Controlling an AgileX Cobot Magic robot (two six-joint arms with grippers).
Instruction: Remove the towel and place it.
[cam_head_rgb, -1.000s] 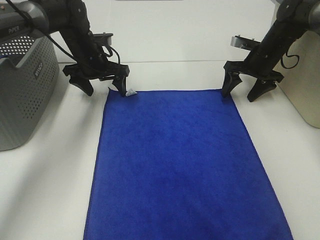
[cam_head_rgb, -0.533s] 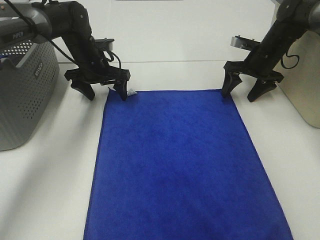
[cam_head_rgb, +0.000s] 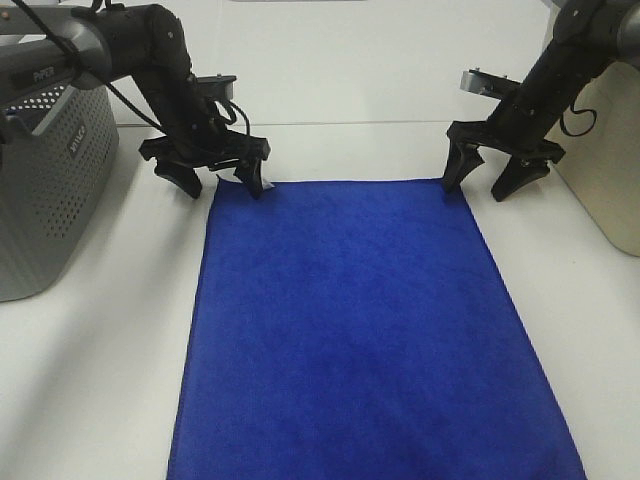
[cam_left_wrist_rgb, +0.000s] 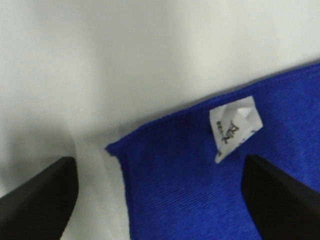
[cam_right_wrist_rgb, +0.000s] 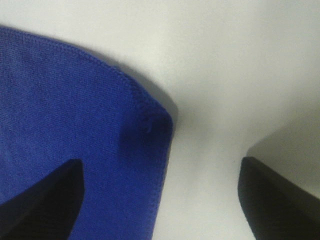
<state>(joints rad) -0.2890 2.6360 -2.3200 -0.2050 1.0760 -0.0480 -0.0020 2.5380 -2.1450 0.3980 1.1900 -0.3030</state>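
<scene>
The royal-blue towel lies spread flat on the white table, long side running toward the front. My left gripper is open and straddles the towel's far left corner, one finger on the table, one on the cloth. In the left wrist view that corner and its small white tag lie between the two black fingertips. My right gripper is open and straddles the far right corner. The right wrist view shows that corner between the fingertips.
A grey perforated basket stands at the left edge of the table. A beige box-like object stands at the right edge. Bare white table runs along both sides of the towel.
My left gripper has shifted right and turned, so its inner finger is now at the white tag in the high view. The right gripper and the towel have stayed in place.
</scene>
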